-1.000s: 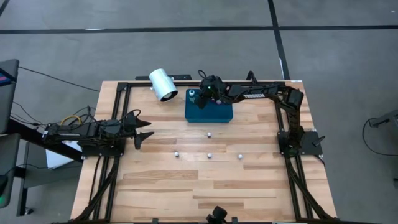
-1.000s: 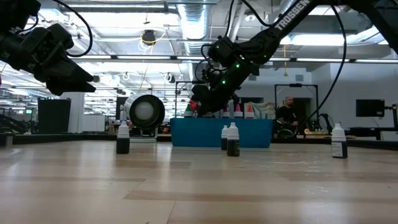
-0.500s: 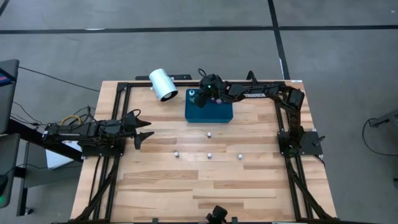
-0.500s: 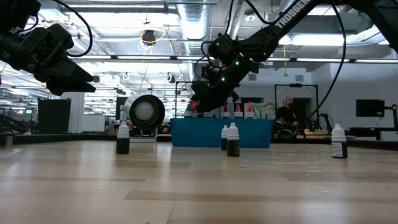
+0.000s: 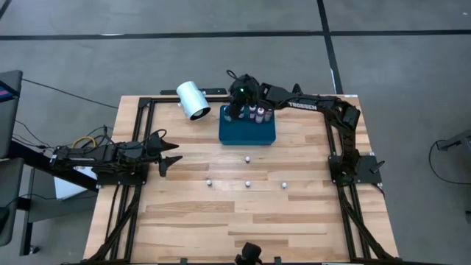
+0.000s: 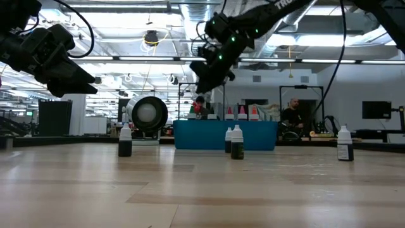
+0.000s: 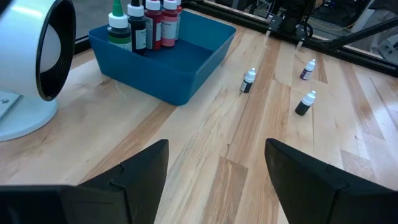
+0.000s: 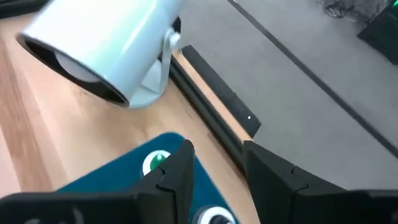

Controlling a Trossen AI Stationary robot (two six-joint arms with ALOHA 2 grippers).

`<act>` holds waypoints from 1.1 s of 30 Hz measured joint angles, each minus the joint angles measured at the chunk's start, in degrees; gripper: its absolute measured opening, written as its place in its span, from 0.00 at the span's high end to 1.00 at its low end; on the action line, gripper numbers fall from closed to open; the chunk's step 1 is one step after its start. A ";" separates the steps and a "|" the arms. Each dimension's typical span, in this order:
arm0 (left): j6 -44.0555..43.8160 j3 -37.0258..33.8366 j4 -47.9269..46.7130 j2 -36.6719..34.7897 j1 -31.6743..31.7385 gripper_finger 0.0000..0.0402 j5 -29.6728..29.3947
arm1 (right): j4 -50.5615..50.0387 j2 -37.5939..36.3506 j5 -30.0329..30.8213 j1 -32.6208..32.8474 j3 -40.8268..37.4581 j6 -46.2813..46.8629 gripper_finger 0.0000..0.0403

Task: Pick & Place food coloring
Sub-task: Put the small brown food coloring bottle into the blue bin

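The left gripper (image 5: 172,155) hangs over the left side of the table (image 5: 221,221), its fingers spread apart and holding nothing; the white cylinder (image 5: 193,100) lies ahead of it near the table's back edge, and the blue tray (image 5: 247,133) sits ahead of it and further right. Four small bottles (image 5: 248,157) stand on the bare wood to the right of this gripper, well apart from it, one just in front of the tray and three in a row nearer the front. The right gripper (image 5: 235,103) is raised above the tray's back left corner, fingers parted with nothing between them. Just below it, inside the tray along its back wall, stand the food coloring bottles (image 7: 144,23), green-topped and red-topped, close together.
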 joint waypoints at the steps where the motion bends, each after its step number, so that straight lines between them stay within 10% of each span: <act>1: -0.02 0.00 0.00 0.00 0.00 0.36 0.00 | -1.30 0.00 0.01 0.13 1.36 -0.86 0.70; 14: -0.94 0.00 0.07 -0.02 -0.02 0.36 1.57 | -12.92 -7.82 0.09 3.84 4.03 -4.54 0.73; 33: -4.10 0.00 8.30 0.00 -0.04 0.36 11.31 | -8.46 -47.67 11.91 19.56 -38.32 16.69 0.73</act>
